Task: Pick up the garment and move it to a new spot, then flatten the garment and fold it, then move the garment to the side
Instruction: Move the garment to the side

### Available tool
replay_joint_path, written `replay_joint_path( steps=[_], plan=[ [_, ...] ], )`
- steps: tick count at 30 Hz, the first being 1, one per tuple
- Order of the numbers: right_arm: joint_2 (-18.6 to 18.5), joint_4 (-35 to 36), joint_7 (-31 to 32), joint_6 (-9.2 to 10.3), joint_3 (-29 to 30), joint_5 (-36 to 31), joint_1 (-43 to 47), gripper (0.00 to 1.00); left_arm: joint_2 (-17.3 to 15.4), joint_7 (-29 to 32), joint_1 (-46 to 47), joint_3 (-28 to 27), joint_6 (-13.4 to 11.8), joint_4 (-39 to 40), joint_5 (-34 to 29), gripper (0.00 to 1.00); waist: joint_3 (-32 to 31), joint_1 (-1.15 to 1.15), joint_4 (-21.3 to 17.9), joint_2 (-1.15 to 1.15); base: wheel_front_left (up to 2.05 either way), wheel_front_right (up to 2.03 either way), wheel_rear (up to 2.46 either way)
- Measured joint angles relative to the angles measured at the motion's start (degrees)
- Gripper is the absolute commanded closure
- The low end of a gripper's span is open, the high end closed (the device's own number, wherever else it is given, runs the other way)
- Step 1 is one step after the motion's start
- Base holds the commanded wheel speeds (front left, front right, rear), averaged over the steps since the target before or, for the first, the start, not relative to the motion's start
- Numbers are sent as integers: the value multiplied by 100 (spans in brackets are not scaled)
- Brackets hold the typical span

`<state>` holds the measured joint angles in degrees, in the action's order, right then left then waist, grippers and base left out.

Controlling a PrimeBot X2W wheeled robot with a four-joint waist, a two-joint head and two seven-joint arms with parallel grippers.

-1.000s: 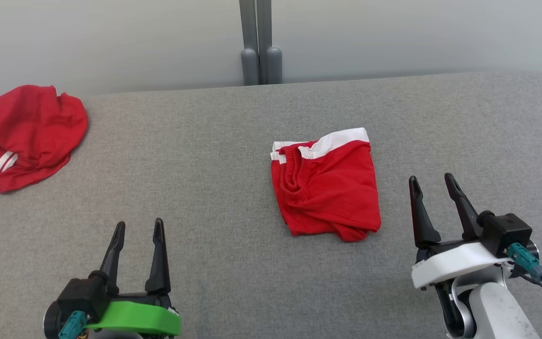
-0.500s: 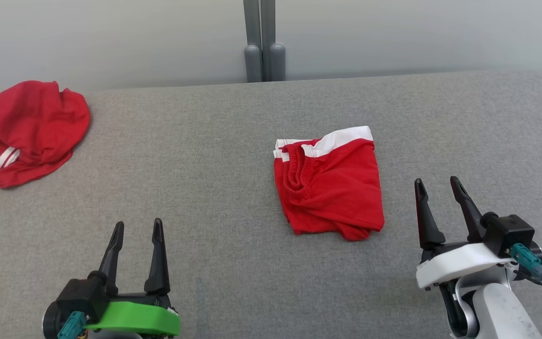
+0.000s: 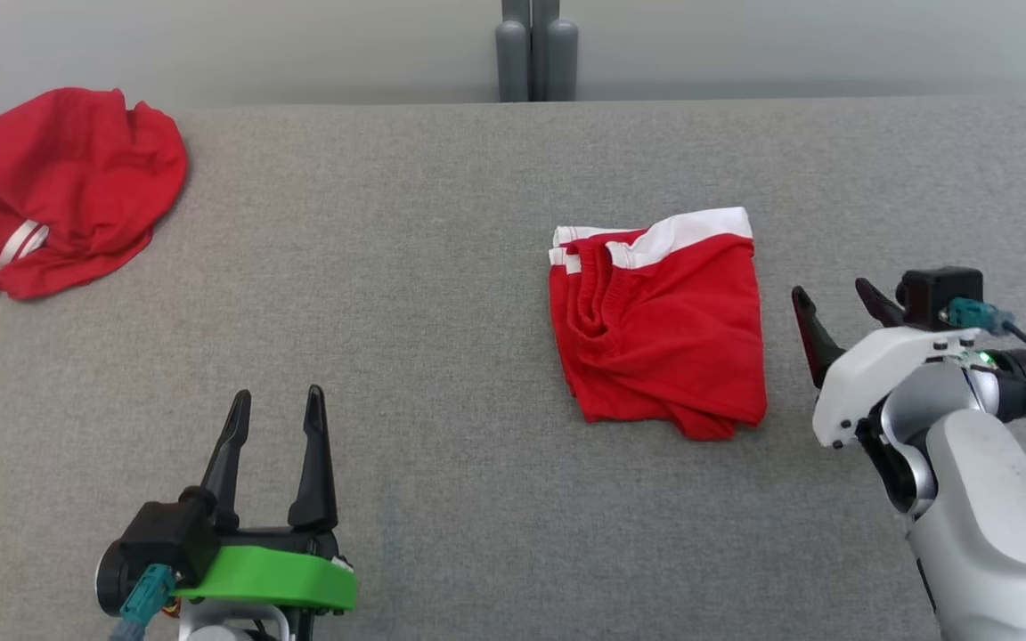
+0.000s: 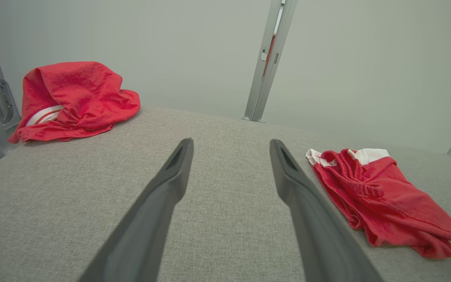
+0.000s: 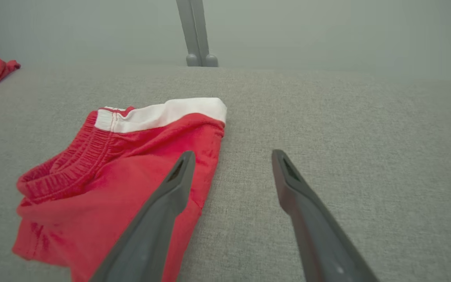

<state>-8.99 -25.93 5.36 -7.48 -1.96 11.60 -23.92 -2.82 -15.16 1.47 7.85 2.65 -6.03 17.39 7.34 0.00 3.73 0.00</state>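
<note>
A folded red garment with a white band (image 3: 664,325) lies right of centre on the grey table (image 3: 406,267); it also shows in the left wrist view (image 4: 378,199) and the right wrist view (image 5: 119,172). My right gripper (image 3: 834,298) hovers open just right of it, its left finger over the cloth's right edge in the right wrist view, nothing between the fingers. My left gripper (image 3: 277,401) stands open near the front left, well clear of the garment.
A second crumpled red garment (image 3: 68,182) sits at the table's far left corner, also in the left wrist view (image 4: 73,98). A grey post (image 3: 535,49) rises behind the table's back edge. Bare grey cloth lies between the two garments.
The head camera has tilted down and shifted, sliding the whole scene. My right gripper has descended and come closer to the folded garment's right edge. The garment itself has not moved.
</note>
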Motion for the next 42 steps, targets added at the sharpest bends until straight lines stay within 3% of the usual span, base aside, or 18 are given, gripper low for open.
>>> replay_joint_path(
  steps=[8, 21, 22, 24, 26, 27, 34, 42],
  plan=[
    [-257, -801, 809, -1, -365, 358, -695, 0, 0, 0, 197, 146, -89, 7, 159, 0, 353, 0, 261, 0, 0, 0, 0],
    [-222, -1596, 1504, -1, -595, 1101, -1258, 0, -1, 0, 317, 165, -159, 21, 323, 0, 666, 0, 493, 0, 0, 0, 0],
    [-230, -1621, 1521, -1, -623, 1127, -1290, 3, -1, 0, 324, 162, -159, 26, 323, 0, 676, 0, 488, 0, 0, 0, 0],
    [-243, -1660, 1523, -1, -669, 1170, -1337, 53, 0, 0, 328, 153, -159, 40, 322, 0, 696, 0, 474, 0, 0, 0, 0],
    [-267, -1688, 1500, -1, -732, 1224, -1396, 81, 0, 0, 334, 137, -159, 47, 320, 0, 720, 0, 451, 0, 0, 0, 0],
    [-281, -1691, 1472, -1, -762, 1245, -1408, 100, 0, -1, 336, 133, -159, 49, 313, 0, 728, 0, 437, 0, 0, 0, 0],
    [-548, -1694, 1117, -9, -992, 1230, -1553, 100, 0, 0, 402, 81, -115, 80, 197, 0, 815, 0, 233, 0, 0, 0, 0],
    [-867, -1715, 728, -7, -917, 1162, -1790, 100, 1, 0, 515, 2, -9, 147, -53, 0, 961, 0, -270, 0, 0, 0, 0]
  ],
)
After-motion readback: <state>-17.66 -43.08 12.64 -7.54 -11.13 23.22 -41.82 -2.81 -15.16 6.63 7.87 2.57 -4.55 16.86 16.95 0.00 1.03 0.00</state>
